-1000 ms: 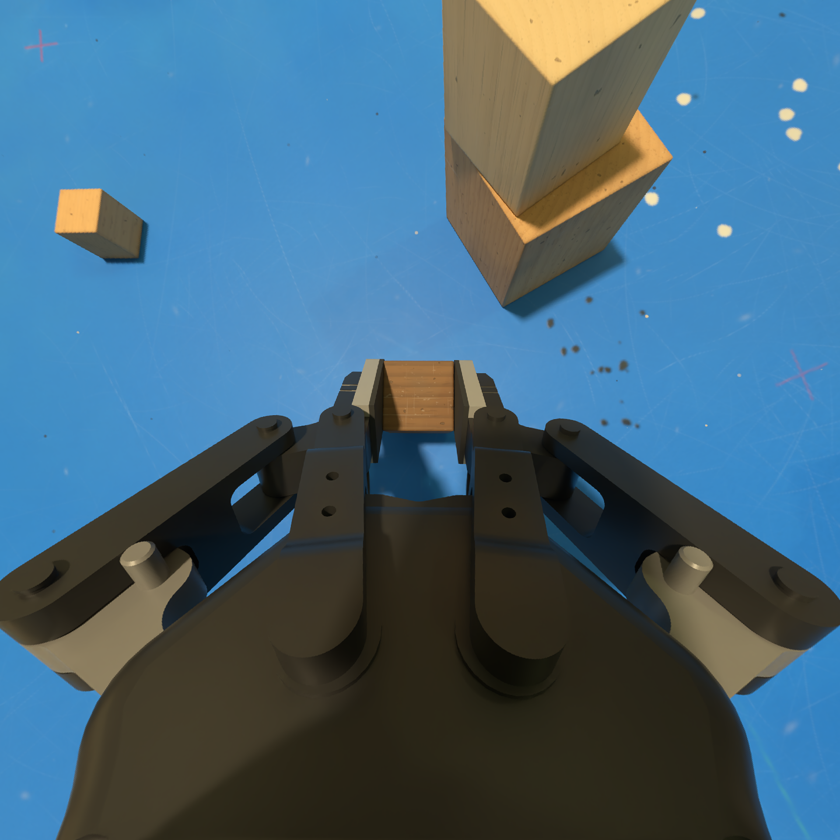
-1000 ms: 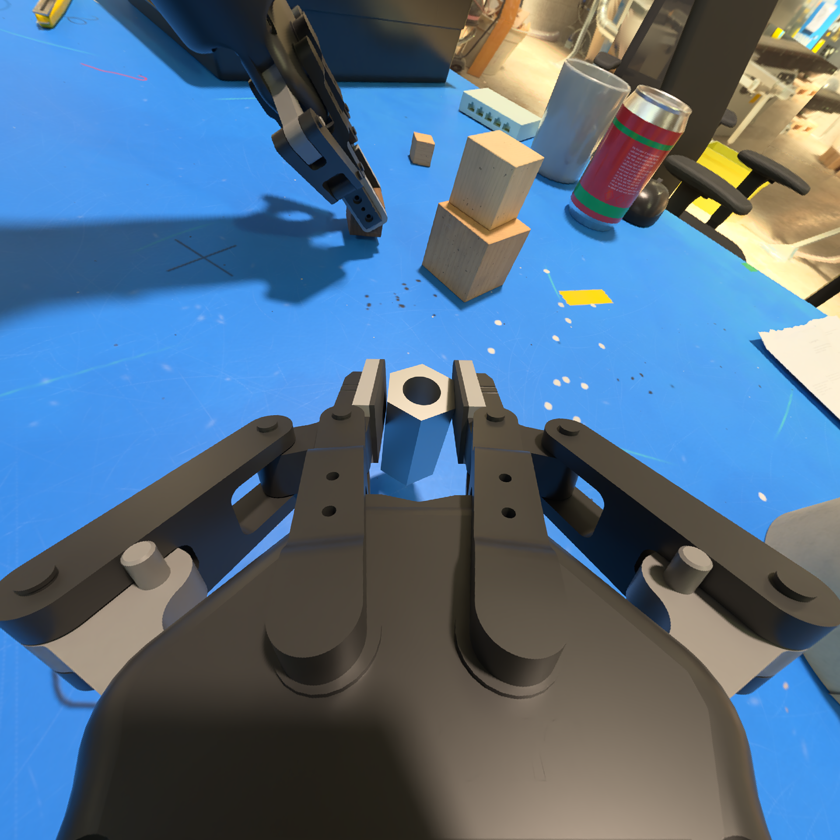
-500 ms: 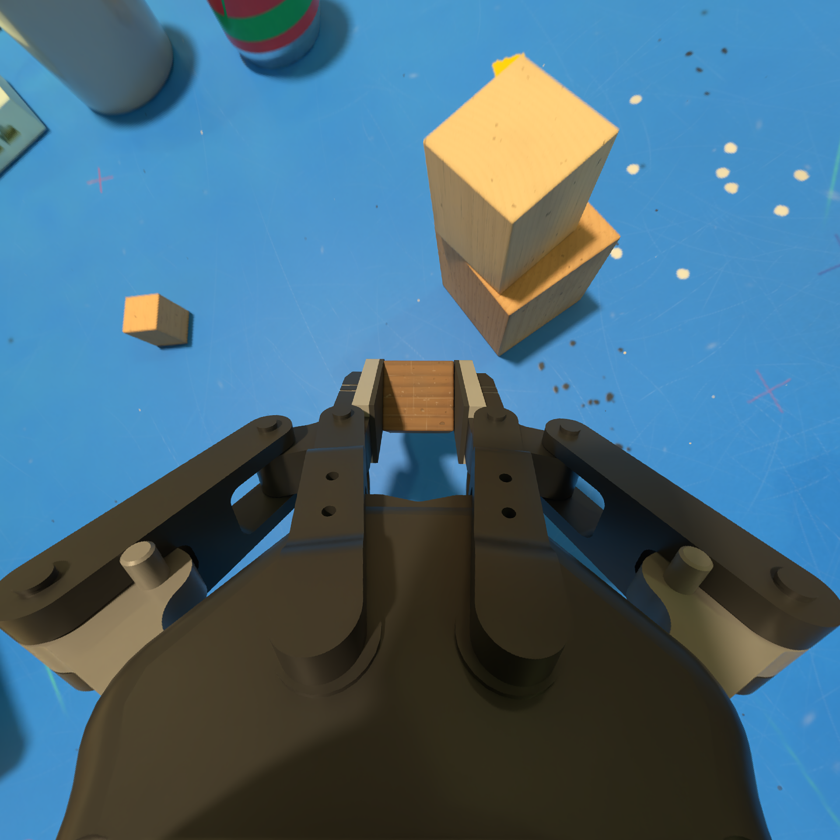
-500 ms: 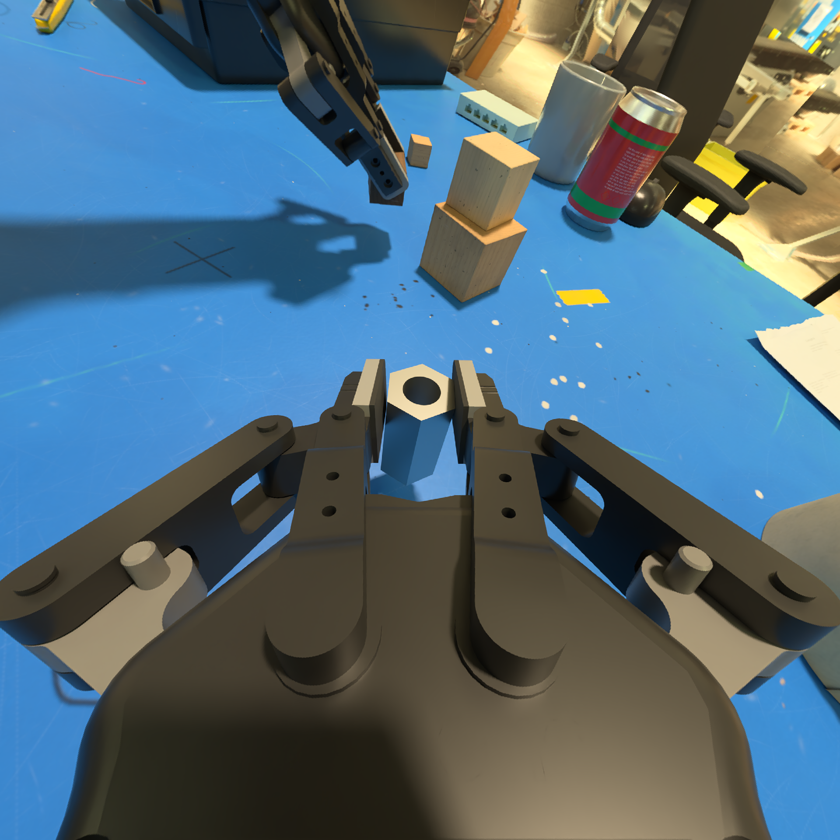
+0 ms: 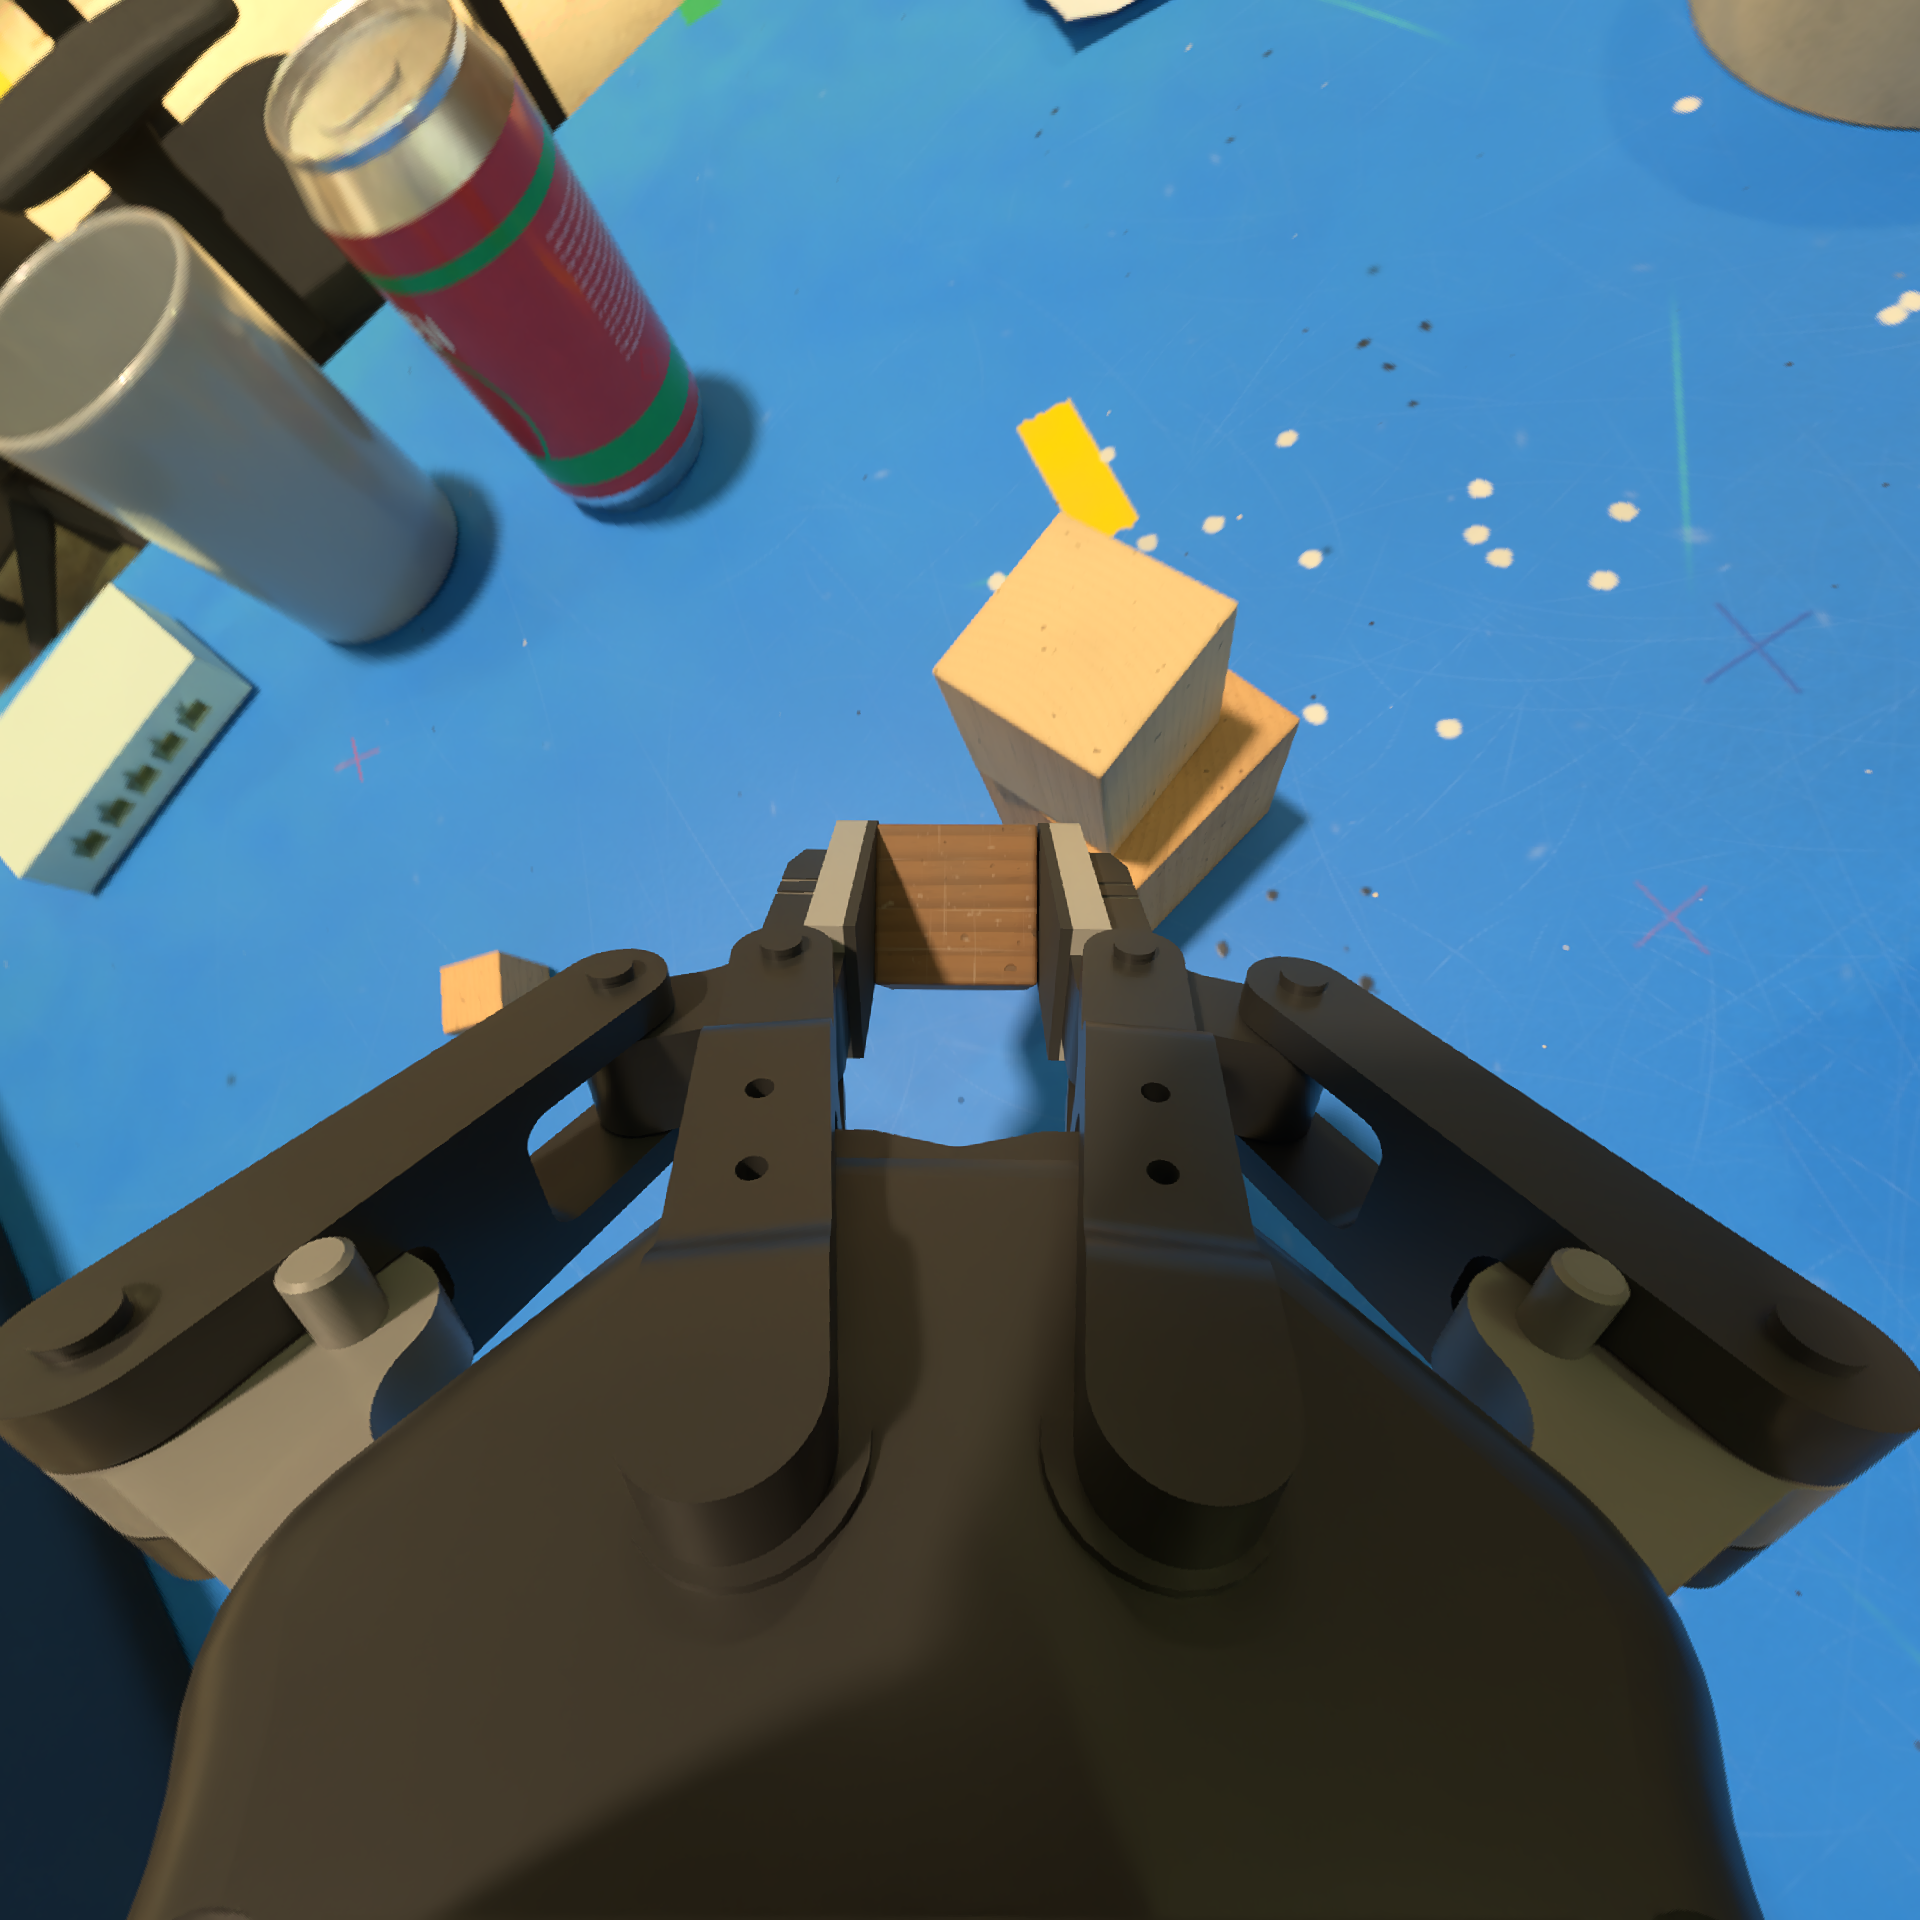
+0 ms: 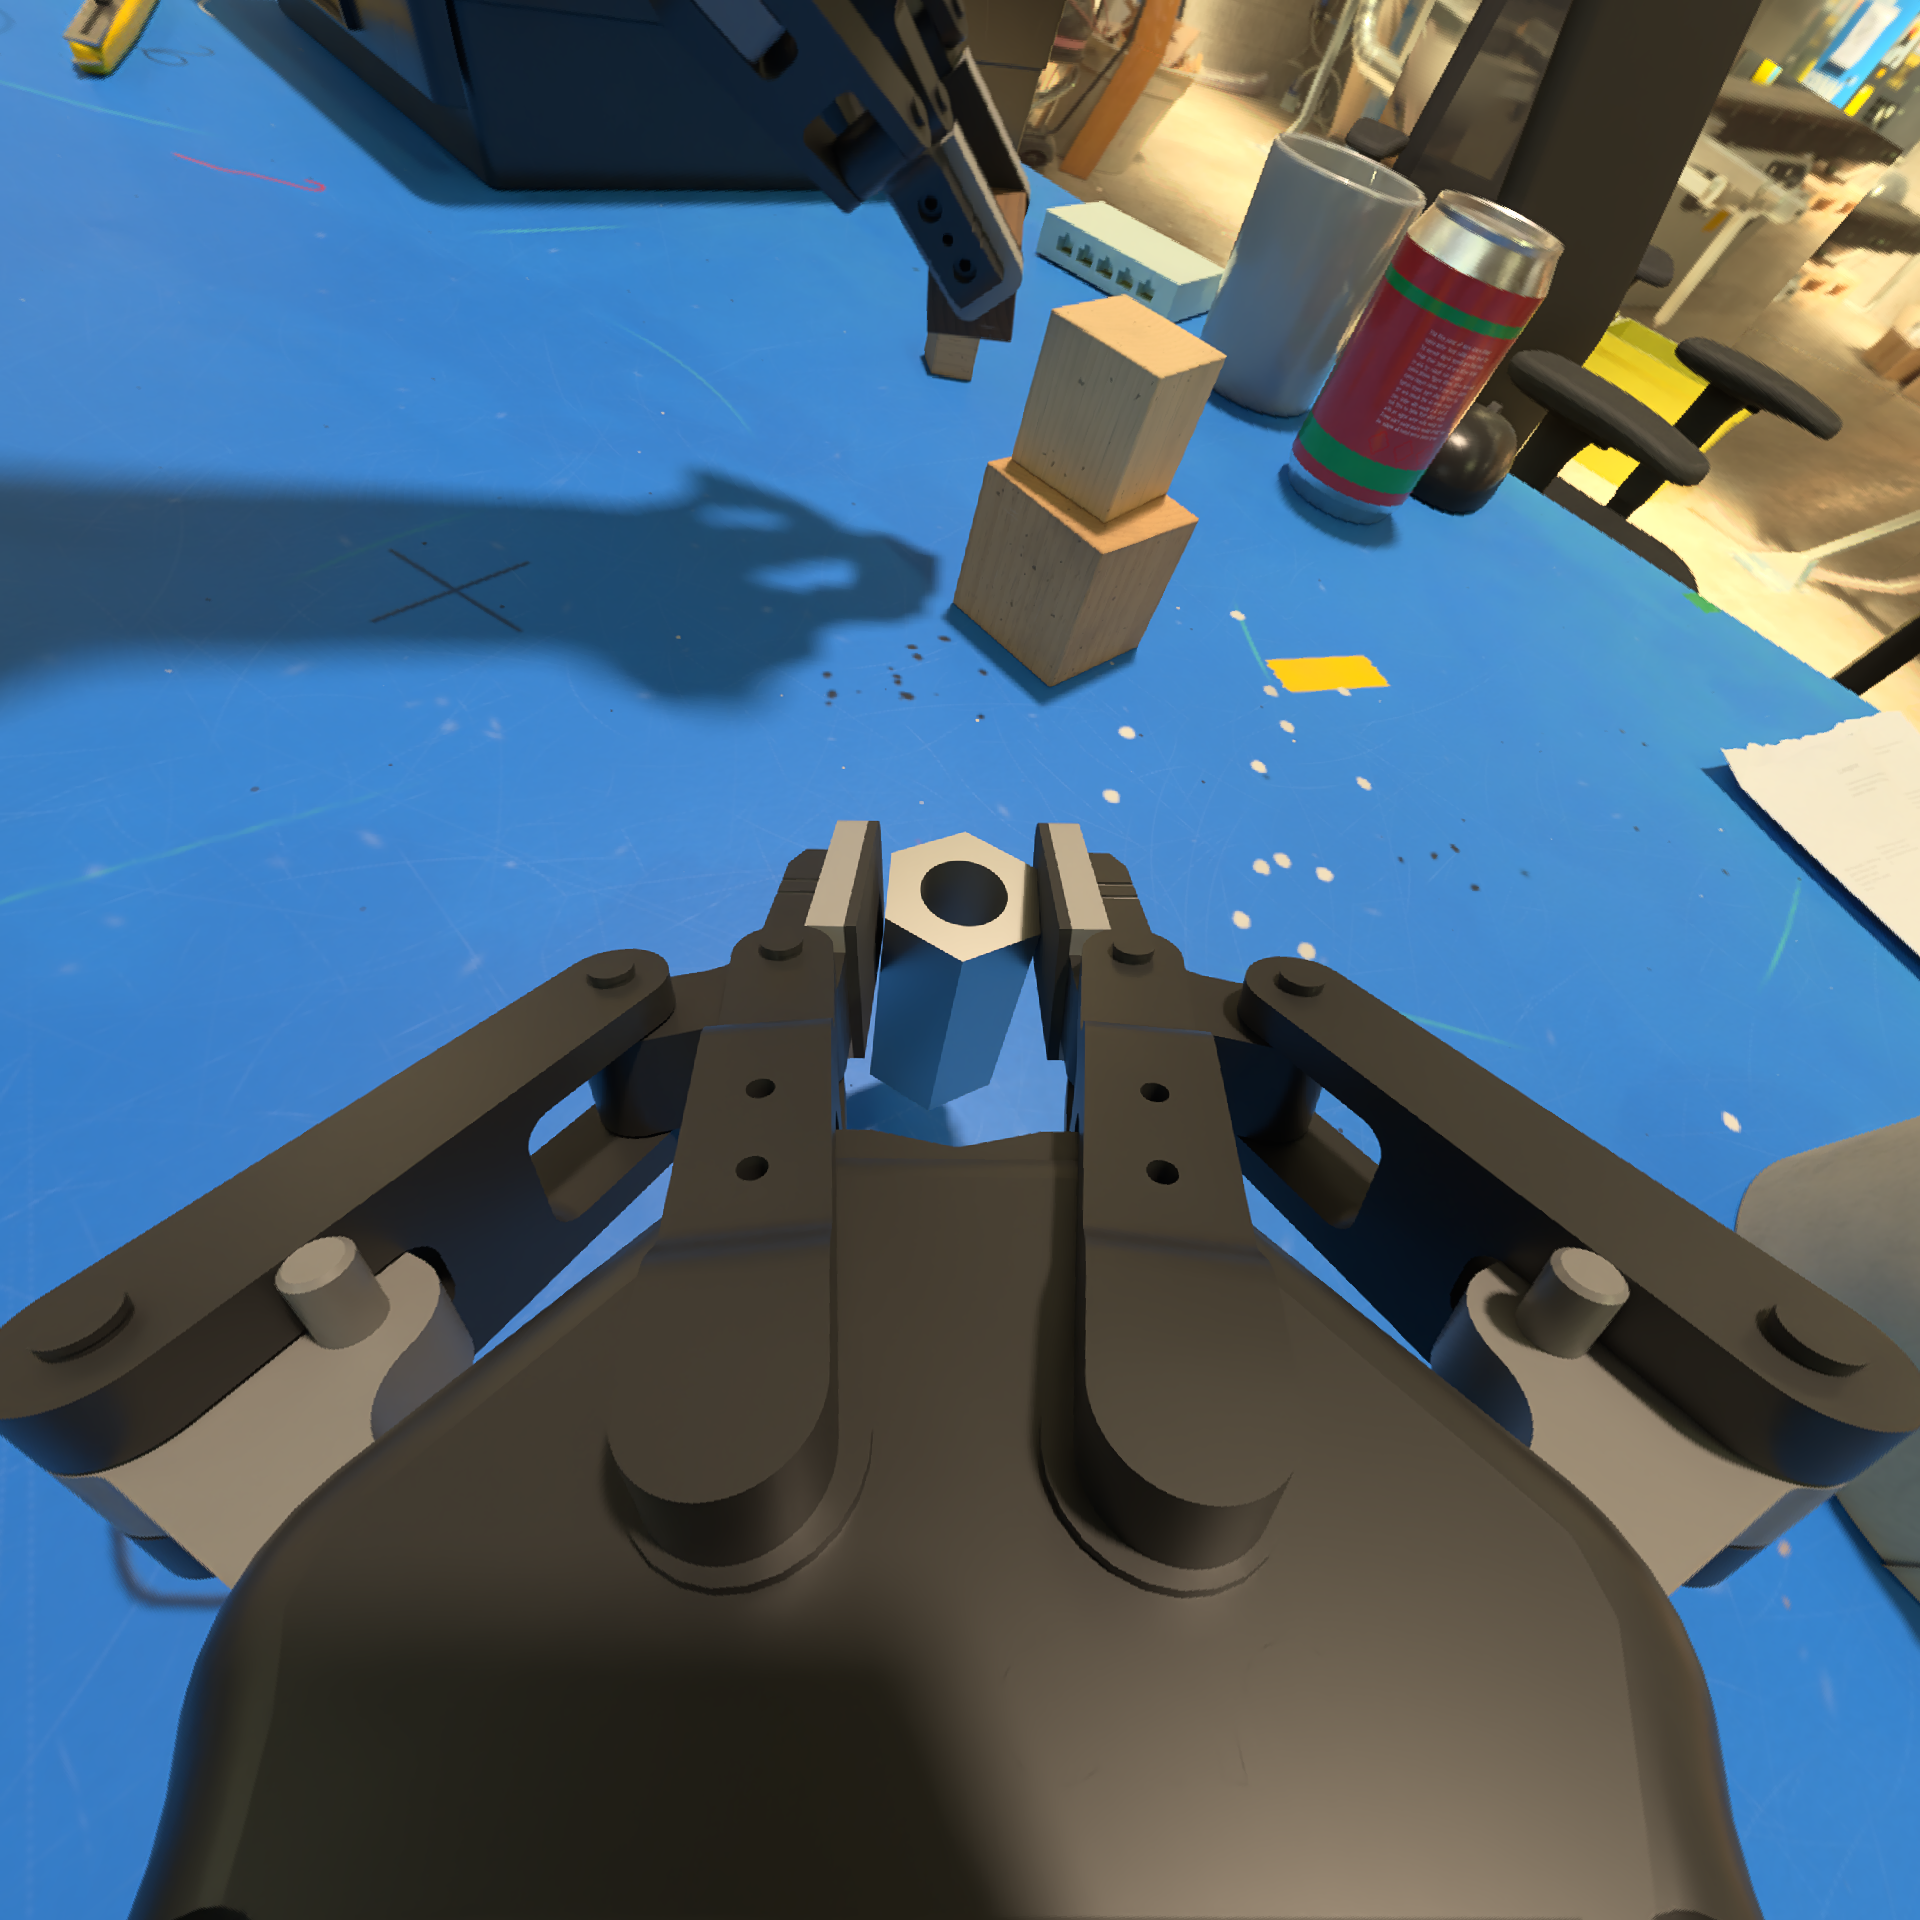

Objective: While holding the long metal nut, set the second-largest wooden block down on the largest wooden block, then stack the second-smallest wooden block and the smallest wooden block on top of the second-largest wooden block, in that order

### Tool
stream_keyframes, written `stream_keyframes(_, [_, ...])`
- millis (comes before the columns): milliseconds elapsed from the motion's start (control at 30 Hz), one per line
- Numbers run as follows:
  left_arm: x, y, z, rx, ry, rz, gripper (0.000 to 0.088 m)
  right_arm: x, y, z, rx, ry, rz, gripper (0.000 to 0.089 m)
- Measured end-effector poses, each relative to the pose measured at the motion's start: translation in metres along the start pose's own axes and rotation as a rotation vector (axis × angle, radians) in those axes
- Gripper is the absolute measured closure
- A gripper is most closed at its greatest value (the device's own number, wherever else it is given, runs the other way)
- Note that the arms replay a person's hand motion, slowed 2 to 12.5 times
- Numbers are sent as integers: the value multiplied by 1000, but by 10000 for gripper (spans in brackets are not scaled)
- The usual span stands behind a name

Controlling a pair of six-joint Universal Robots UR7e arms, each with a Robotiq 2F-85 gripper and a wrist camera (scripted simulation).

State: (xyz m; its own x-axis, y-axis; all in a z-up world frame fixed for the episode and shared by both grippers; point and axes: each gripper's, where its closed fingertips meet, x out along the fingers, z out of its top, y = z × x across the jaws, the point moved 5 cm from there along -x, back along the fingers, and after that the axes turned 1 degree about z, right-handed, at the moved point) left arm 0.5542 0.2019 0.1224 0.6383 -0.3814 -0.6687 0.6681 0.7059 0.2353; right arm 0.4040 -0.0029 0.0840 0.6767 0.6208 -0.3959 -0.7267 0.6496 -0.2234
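Left gripper [image 5: 956,904]: You see its two pads pinching the second-smallest wooden block [image 5: 956,902], a darker brown cube, raised clear of the blue table [image 5: 1455,1039]. In the right wrist view the same claw [image 6: 971,301] hangs high, up and to the left of the stack, with the dark block showing under its fingertips.

Right gripper [image 6: 956,904]: Your other claw is closed on the long metal nut [image 6: 951,971], a hexagonal piece held upright, its bored end facing up, above the table.

Stack: The second-largest wooden block [image 6: 1117,405] sits on the largest wooden block [image 6: 1065,582], turned slightly against it so that corners of the lower block's top stay bare. From the left wrist view you look down on both, the upper one [image 5: 1091,675] and the lower one [image 5: 1216,800], just beyond the held cube.

Smallest wooden block [image 5: 480,989]: It rests on the table, partly hidden behind the left claw's linkage, well apart from the stack; in the right wrist view it [image 6: 951,358] lies directly below the held block.

Surroundings: You also have a grey cup [image 6: 1309,281], a red can with green bands [image 6: 1423,353], a pale network switch [image 6: 1127,260], a strip of yellow tape [image 6: 1325,673] and a sheet of paper [image 6: 1849,821] along the far and right edges.
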Motion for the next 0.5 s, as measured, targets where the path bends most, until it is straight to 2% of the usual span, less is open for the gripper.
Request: stream_keyframes(500, [-7, 4, 37, 188, -54, -142, 619, 0, -1, -1, 1, 3, -2, 632])
